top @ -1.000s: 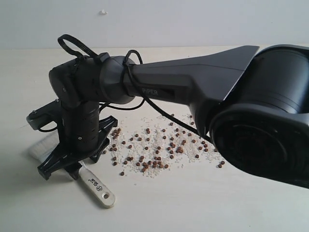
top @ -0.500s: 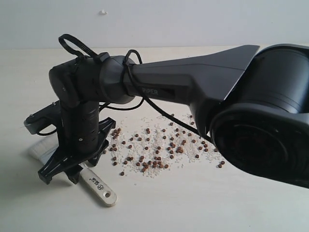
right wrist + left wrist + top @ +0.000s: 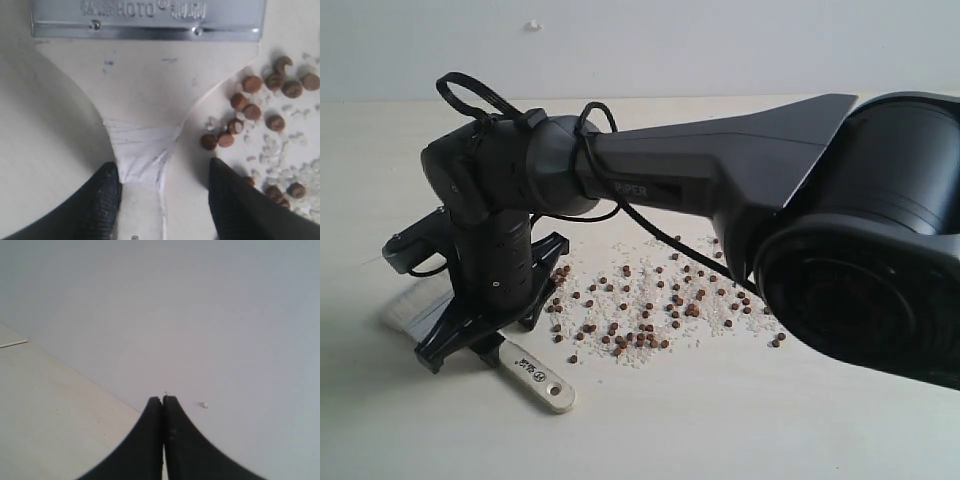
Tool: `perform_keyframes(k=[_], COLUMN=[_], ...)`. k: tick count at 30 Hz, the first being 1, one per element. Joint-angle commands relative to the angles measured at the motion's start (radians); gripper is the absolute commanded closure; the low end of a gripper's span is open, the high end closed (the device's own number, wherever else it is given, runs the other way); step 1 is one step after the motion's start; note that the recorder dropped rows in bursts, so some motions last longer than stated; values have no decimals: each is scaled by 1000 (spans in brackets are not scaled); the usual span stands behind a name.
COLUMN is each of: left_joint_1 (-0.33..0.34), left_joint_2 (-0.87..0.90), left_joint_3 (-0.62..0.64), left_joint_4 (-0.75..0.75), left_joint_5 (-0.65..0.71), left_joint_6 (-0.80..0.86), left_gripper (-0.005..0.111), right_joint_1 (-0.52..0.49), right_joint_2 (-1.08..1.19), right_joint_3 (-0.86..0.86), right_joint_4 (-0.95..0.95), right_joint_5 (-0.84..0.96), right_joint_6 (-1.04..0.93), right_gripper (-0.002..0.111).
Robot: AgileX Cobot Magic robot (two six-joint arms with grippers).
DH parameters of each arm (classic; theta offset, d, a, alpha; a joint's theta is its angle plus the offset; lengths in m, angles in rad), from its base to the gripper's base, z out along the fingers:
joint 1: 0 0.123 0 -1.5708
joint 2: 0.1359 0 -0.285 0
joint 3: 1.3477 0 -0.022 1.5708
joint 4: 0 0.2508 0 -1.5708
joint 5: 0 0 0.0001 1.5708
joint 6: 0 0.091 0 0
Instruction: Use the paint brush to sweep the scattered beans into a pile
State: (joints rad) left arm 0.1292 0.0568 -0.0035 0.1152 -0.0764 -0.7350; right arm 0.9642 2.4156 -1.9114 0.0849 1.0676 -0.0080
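Paint brush (image 3: 150, 95) lay flat toward left side of worktop (image 3: 740, 420), handle running toward near edge. My right gripper (image 3: 163, 172) straddled handle neck, jaws spread, not yet clamped. Beans (image 3: 640, 310) lay scattered just beside brush, mid-worktop. I saw left gripper (image 3: 163, 407) clenched, empty.

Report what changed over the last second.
The right gripper, jaws open astride the paint brush handle, shifted slightly toward the beans, and the handle's end slid that way with it. Nothing was gripped or released. The beans stayed scattered as before.
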Motion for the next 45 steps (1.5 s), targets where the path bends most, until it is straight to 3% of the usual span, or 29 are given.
perform_keyframes(k=[1, 12, 14, 15, 18, 45], left_joint_1=[1, 1, 1, 1, 1, 1], left_joint_2=[-2, -2, -2, -2, -2, -2], left_joint_3=[3, 3, 3, 3, 3, 3], left_joint_4=[5, 5, 5, 5, 5, 5], left_joint_5=[2, 2, 2, 2, 2, 2], left_joint_6=[2, 2, 2, 2, 2, 2], left_gripper=[107, 107, 107, 107, 107, 107], right_joint_1=[24, 46, 46, 46, 46, 48], right_joint_2=[27, 27, 27, 27, 27, -189], right_joint_3=[8, 8, 8, 8, 8, 10], right_joint_4=[-7, -15, -16, -22, -63, -112], right_joint_5=[-13, -27, -29, -29, -29, 154], right_joint_6=[18, -13, -13, -16, -16, -5], right_gripper=[59, 67, 77, 89, 108, 108])
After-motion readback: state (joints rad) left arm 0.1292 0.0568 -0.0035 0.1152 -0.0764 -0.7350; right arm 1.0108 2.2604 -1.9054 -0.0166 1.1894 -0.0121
